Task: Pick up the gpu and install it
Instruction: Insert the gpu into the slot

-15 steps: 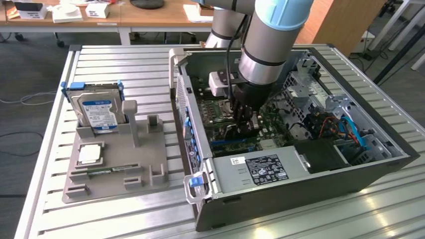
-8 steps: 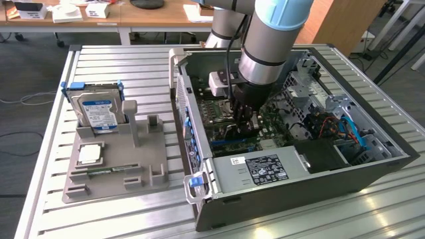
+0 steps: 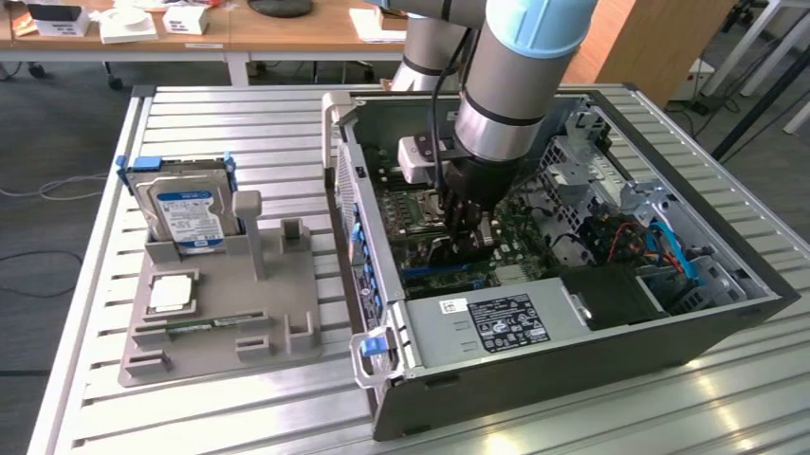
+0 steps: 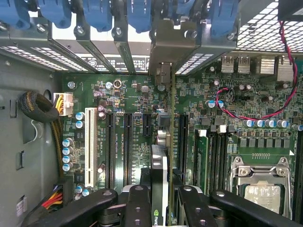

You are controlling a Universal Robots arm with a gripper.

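One card, the gpu (image 4: pixel 159 189), stands edge-on, clamped between the jaws of the gripper (image 4: pixel 159 201), its long axis running along the motherboard's (image 4: pixel 128 94) expansion slots just beneath.

Arm reaching steeply downward, wrist vertical, pincer (image 4: pixel 158 201) fingers (image 4: pixel 137 208) clamped on gpu (image 4: pixel 158 179)

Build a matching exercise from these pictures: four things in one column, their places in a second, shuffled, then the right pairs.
Things
1. gpu
2. hard drive
3. memory stick
4. power supply

Places
A. standing upright in the grey holder outside the case
B. lying flat in a low slot of the grey holder
C. between the claw's fingers, edge-on above the motherboard
D. inside the computer case, against its near wall in the exterior view

Pairs: 1-C, 2-A, 3-B, 4-D
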